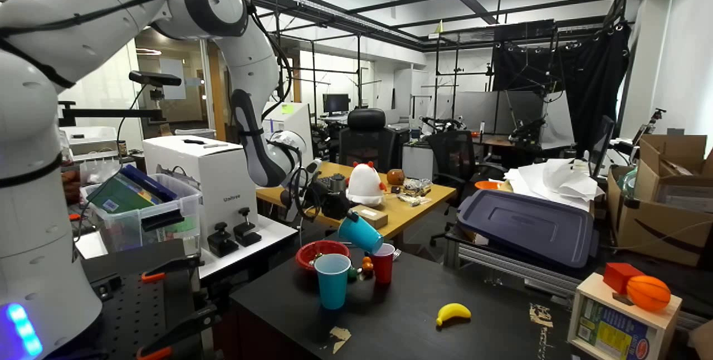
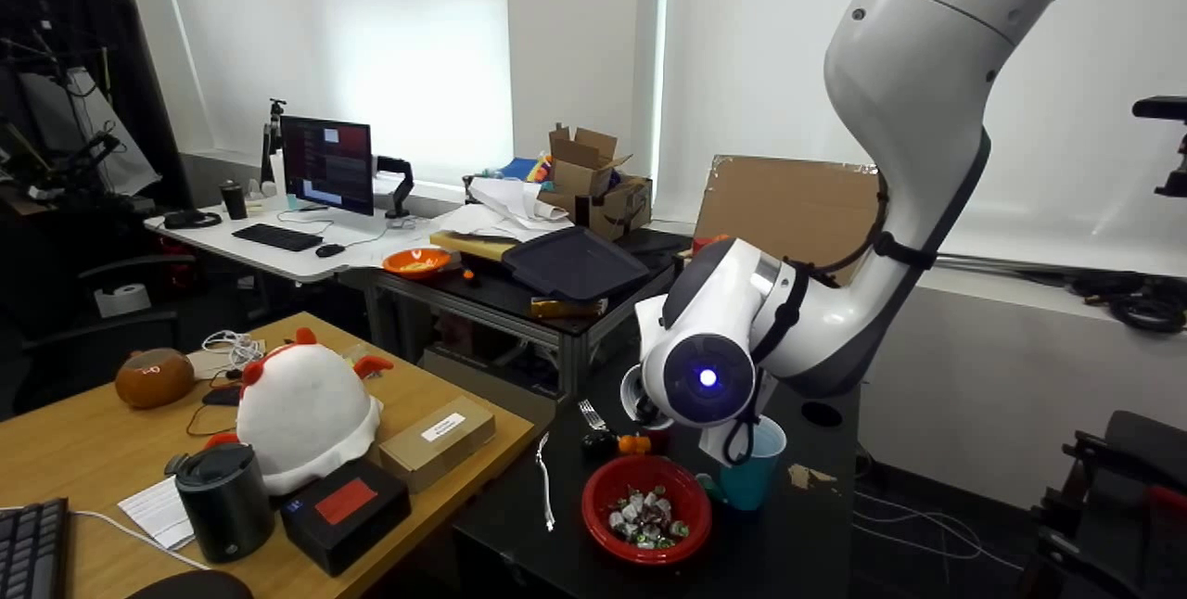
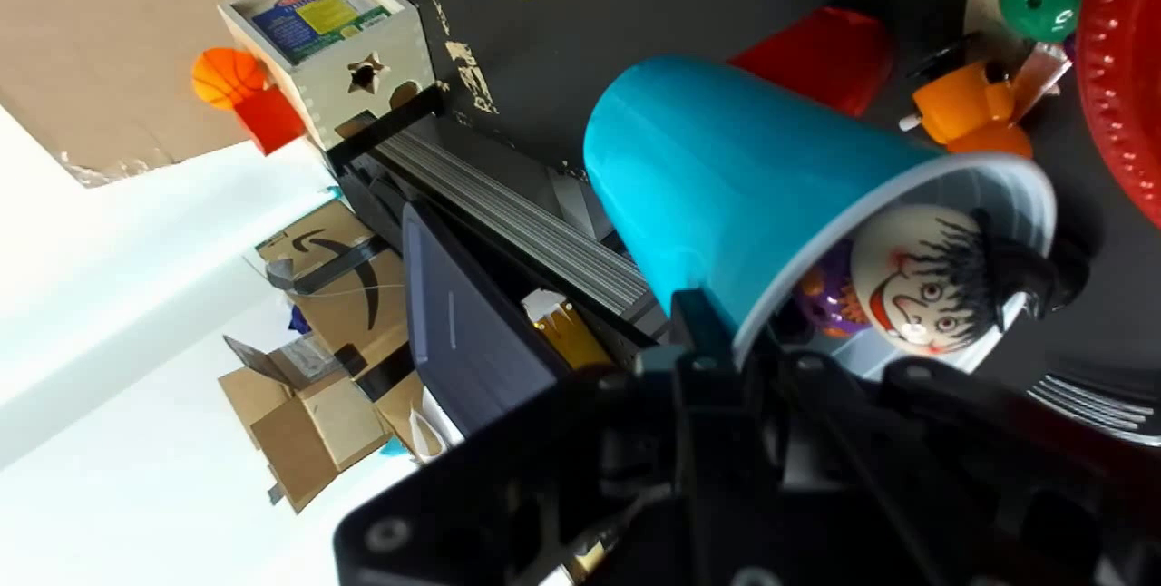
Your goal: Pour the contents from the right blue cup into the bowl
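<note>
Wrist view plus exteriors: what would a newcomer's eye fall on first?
Probably the grinning painted face in the wrist view, just inside the mouth of the tilted blue cup that the claw grips. In both exterior views, the big white arm looms over the black table, where a red bowl holds shiny pieces. Next, perhaps, the white-and-red plush on the wooden table.
</note>
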Controlling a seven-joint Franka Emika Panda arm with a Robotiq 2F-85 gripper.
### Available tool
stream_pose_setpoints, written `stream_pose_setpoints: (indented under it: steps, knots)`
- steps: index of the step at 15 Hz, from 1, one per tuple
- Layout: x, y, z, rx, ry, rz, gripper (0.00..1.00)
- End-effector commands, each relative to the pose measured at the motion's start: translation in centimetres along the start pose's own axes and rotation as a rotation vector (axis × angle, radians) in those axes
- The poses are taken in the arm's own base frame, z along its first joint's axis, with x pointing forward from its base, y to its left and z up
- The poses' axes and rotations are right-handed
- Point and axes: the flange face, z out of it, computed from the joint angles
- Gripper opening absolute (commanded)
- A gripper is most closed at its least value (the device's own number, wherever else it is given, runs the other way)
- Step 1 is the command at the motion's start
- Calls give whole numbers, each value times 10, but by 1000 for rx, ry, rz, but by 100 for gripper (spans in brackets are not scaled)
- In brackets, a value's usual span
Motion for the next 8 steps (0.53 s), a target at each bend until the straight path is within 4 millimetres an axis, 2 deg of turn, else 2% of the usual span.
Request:
stream_pose_setpoints:
  steps: [1, 5, 8]
  knots:
    - [-8, 2, -12, -22, 11, -6, 1]
    - [-15, -5, -16, -56, 55, -36, 1]
    - [-17, -3, -15, -82, 92, -45, 1]
